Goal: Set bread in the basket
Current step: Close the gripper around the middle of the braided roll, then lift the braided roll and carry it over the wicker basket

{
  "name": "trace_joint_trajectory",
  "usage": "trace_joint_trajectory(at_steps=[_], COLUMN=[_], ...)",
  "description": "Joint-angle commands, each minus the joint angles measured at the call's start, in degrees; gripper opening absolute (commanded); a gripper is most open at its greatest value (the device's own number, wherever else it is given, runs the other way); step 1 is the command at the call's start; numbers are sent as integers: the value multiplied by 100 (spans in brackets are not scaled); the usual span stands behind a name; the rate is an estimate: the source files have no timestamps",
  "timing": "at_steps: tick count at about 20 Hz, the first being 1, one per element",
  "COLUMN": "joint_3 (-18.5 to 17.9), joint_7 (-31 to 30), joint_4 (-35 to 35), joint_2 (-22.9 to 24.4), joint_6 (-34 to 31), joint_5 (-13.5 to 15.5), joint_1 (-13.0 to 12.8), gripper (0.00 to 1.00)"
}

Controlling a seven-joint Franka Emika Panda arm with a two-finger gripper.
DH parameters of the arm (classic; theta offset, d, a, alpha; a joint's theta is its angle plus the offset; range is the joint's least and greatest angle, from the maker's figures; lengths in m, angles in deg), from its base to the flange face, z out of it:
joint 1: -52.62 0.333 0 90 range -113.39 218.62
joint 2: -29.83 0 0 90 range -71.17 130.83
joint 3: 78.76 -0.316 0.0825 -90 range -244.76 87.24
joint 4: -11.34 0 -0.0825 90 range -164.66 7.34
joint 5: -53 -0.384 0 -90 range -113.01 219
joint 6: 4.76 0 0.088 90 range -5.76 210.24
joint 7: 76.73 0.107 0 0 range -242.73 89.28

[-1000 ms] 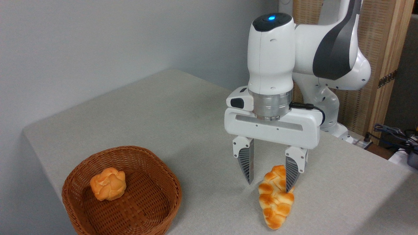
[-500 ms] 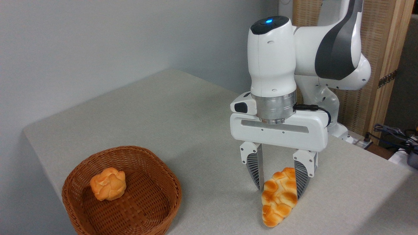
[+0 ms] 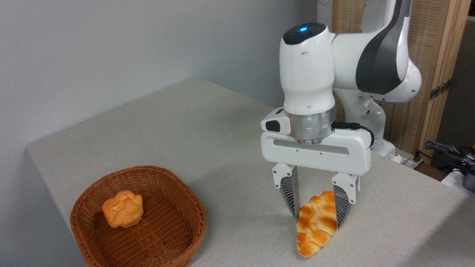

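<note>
The bread [image 3: 315, 224], well right of the basket [image 3: 138, 218], is now sitting between my gripper [image 3: 317, 217] fingers, which were as wide a second ago and are still fully open; I am judging closing them on the bread comes next

My gripper [image 3: 318, 217] is glossy white plastic under a brushed metal ring; my fingers [image 3: 290, 193] are ribbed grey, perhaps rubber. The bread [image 3: 315, 226] looks smooth and glazed, the basket [image 3: 174, 237] rough woven wicker, the table [image 3: 167, 126] matt and speckled.
</note>
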Motion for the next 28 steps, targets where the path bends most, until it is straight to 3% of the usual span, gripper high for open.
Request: trace_joint_trajectory(at_steps=[1, 6, 9, 15, 18, 21, 22, 24, 28], joint_3=[-55, -46, -37, -46, -55, 24, 94, 576, 1157], joint_7=[31, 31, 31, 259, 803, 743, 734, 743, 716], joint_4=[-65, -92, -91, -83, -39, 66, 189, 732, 2005], joint_2=[-78, -114, -114, -114, -114, -79, -70, -122, -622], joint_6=[-45, -54, -54, -54, -54, -63, -141, -553, -1387], joint_5=[-107, -107, -98, -98, -98, -63, -37, -37, 94], joint_1=[-50, -68, -86, -86, -86, -86, -94, -94, -94], gripper=[95, 48, 34, 33, 37, 37, 37, 39, 48])
